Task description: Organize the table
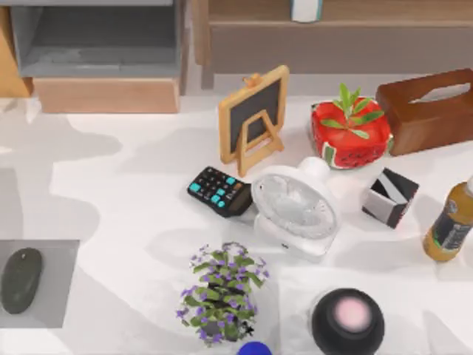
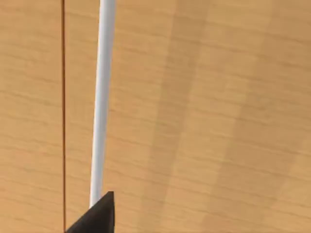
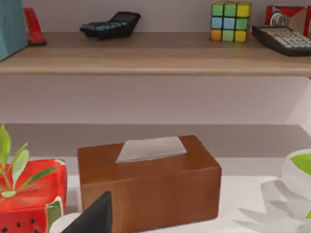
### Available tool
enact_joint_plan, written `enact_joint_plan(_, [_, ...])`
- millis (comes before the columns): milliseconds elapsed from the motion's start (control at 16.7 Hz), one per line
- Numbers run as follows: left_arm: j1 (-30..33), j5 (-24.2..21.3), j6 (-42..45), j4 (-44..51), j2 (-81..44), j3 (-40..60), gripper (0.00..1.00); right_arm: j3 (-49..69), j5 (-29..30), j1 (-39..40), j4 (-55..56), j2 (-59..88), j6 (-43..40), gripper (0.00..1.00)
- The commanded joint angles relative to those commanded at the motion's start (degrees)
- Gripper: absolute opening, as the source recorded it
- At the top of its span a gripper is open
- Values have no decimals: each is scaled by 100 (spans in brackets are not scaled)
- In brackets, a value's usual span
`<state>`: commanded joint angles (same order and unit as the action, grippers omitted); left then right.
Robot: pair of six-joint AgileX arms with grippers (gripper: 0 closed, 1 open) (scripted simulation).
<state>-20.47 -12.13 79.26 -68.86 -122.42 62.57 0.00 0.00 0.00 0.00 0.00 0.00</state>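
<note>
Right wrist view: tissue box [image 3: 148,182] ahead

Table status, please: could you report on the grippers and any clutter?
Grippers: finger state unreadable. Table crowded: calculator, fan, chalkboard, tissue box, purple plant. Mouse at left edge.

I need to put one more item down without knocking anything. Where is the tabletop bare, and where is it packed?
The table is bare across its left half, between the shelf unit above, the mouse pad below and the calculator to the right. It is crowded from the chalkboard and fan rightward to the tissue box and bottle.
</note>
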Motion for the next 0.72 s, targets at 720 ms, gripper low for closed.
enact_joint_plan(720, [1391,3951,-2748,-683,1149,1529,100,0,0,0,0,0,0,100])
